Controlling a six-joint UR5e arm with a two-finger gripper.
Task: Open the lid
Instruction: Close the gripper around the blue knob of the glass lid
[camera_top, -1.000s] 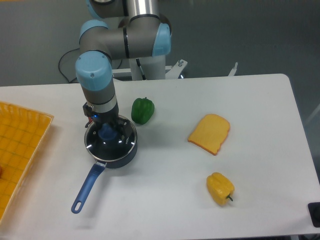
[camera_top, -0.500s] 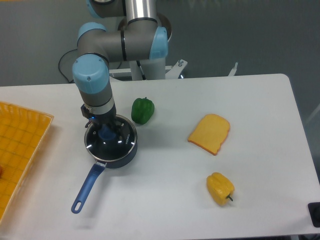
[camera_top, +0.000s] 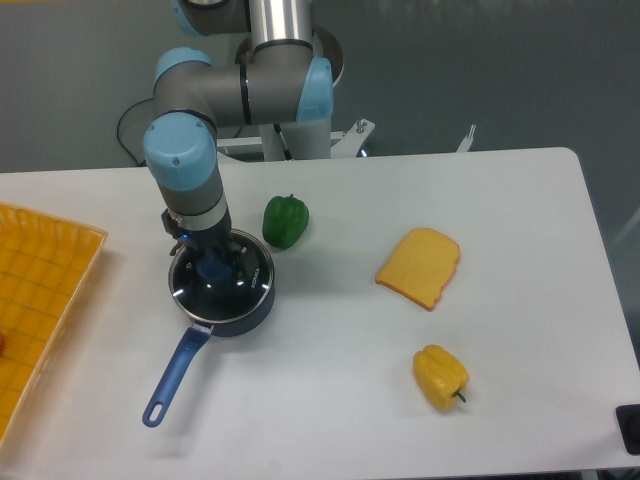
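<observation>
The lid (camera_top: 222, 282), a round clear glass disc with a thin metal rim, sits flat on the dark blue saucepan (camera_top: 250, 305) at the table's left centre. Its blue knob (camera_top: 211, 267) shows between my fingers. My gripper (camera_top: 213, 263) points straight down over the lid's centre, with one dark finger on each side of the knob. The jaws look open around the knob, with the fingertips low by the glass. The saucepan's long blue handle (camera_top: 174, 377) points toward the front left.
A green pepper (camera_top: 285, 221) lies just right of and behind the saucepan. A slice of bread (camera_top: 419, 267) and a yellow pepper (camera_top: 440, 377) lie to the right. A yellow tray (camera_top: 40, 300) sits at the left edge. The robot base (camera_top: 290, 130) stands behind.
The arm's wrist has shifted slightly left and lower over the saucepan. The lid and the saucepan have not moved.
</observation>
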